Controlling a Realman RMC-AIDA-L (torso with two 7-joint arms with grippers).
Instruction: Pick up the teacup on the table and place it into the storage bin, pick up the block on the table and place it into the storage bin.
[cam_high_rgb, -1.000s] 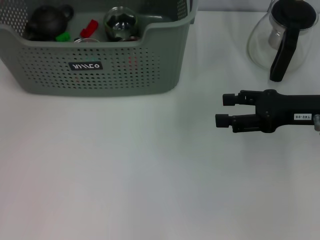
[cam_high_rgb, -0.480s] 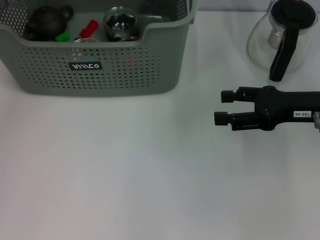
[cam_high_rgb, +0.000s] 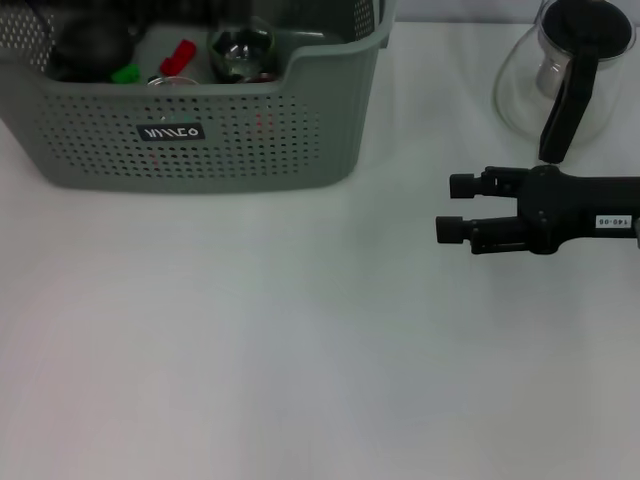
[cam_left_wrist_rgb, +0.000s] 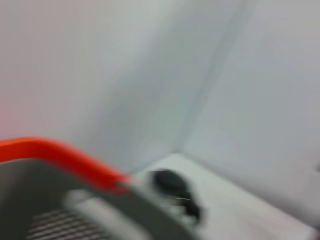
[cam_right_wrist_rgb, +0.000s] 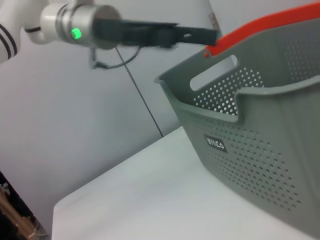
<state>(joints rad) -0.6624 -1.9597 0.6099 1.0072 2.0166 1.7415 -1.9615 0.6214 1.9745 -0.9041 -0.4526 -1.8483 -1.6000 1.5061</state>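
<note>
Near the counter's (cam_high_rgb: 300, 350) right edge, our right hand (cam_high_rgb: 447, 207) hovers open and empty. At the back left corner, the storage bin (cam_high_rgb: 200, 140) holds a red block (cam_high_rgb: 178, 55). We judge both placements done, so we should withdraw level, clear of the glass pot (cam_high_rgb: 560, 75); whether our left hand is open too we cannot tell.

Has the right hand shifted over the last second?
Yes, slightly. The right hand, open and empty, has drawn back toward the right edge of the head view and a little up toward the glass pot, away from the bin.
</note>
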